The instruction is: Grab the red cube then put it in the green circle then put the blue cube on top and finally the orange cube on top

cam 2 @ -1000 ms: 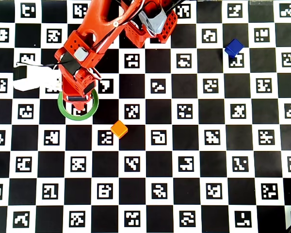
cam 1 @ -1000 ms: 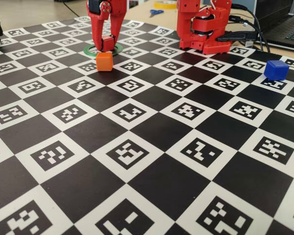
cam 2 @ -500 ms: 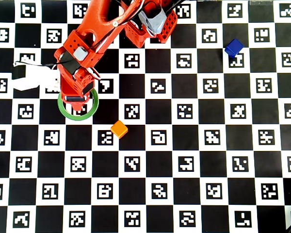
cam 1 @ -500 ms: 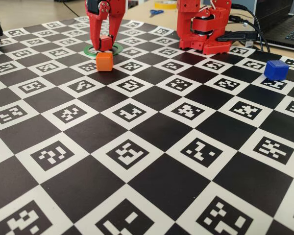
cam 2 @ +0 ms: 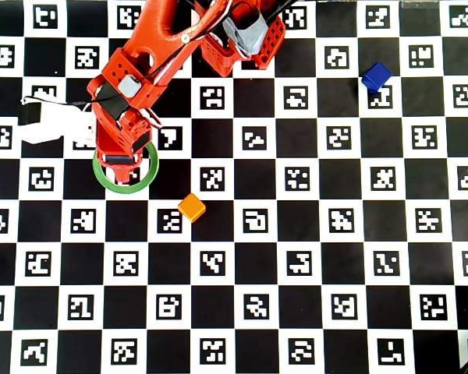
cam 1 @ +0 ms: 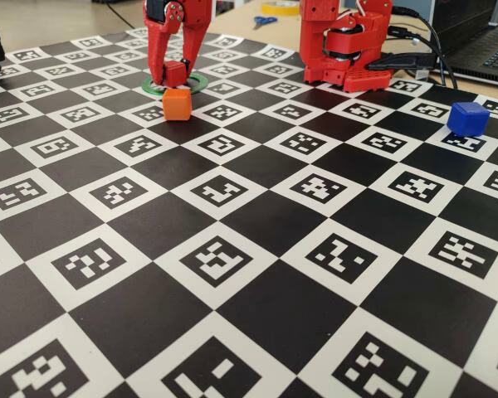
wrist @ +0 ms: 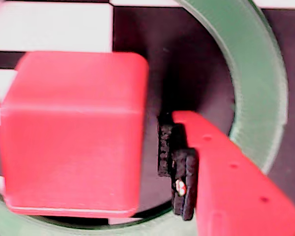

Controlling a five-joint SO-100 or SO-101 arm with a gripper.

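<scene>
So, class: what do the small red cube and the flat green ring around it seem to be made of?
The small red cube looks like matte plastic: even colour, rounded edges, no shine. The flat green ring also looks like matte plastic, thin and uniformly coloured, though thick card cannot be ruled out from these views.

1. Arm (cam 2: 152,58): red printed plastic shell throughout, blocky segments.
2. Base (cam 1: 344,46): same red, black cables trailing toward 3 o'clock.
3. Gripper (cam 1: 173,76): red finger with small round holes, black pad (wrist: 179,169) on its inner face.
4. White camera mount (cam 2: 54,125) at wrist, thin black lead.
</scene>
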